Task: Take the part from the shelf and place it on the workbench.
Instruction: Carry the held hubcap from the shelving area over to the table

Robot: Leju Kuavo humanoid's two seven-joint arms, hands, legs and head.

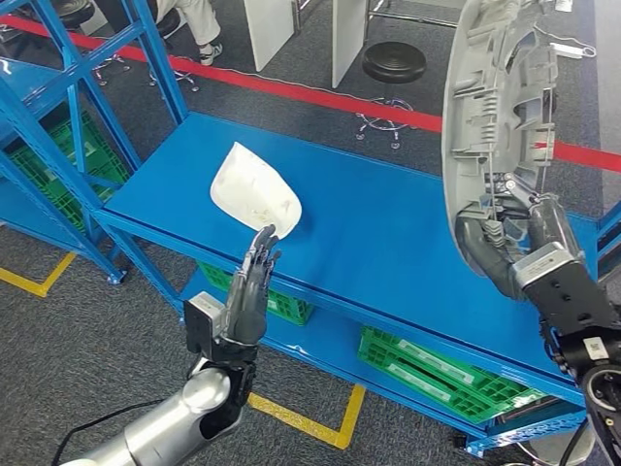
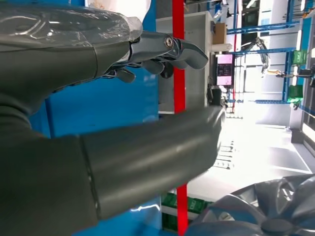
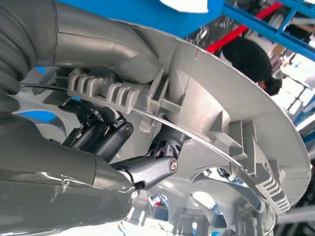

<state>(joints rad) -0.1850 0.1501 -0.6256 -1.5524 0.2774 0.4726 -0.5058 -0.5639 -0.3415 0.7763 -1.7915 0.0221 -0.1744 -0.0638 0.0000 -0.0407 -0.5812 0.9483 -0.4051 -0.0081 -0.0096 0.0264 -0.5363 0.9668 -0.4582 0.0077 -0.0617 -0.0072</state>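
A large grey wheel cover point(image 1: 498, 92) stands upright in the air at the right of the head view, ribbed back side toward me. My right hand point(image 1: 506, 228) grips its lower rim; in the right wrist view the thumb and dark fingers point(image 3: 148, 169) clamp the ribbed grey plastic point(image 3: 237, 113). My left hand point(image 1: 252, 286) is raised at the near edge of the blue shelf board point(image 1: 380, 243), fingers straight and holding nothing, just short of a white curved part point(image 1: 255, 189) lying on the board. The left wrist view shows those extended fingers point(image 2: 167, 49).
Green crates point(image 1: 432, 369) sit on the lower shelf board, another point(image 1: 62, 170) under the blue frame at left. Blue uprights point(image 1: 73, 87) rise at left. Black stools point(image 1: 394, 63) and a red floor line point(image 1: 293, 92) lie beyond. A seated person point(image 1: 198, 24) is at the far back.
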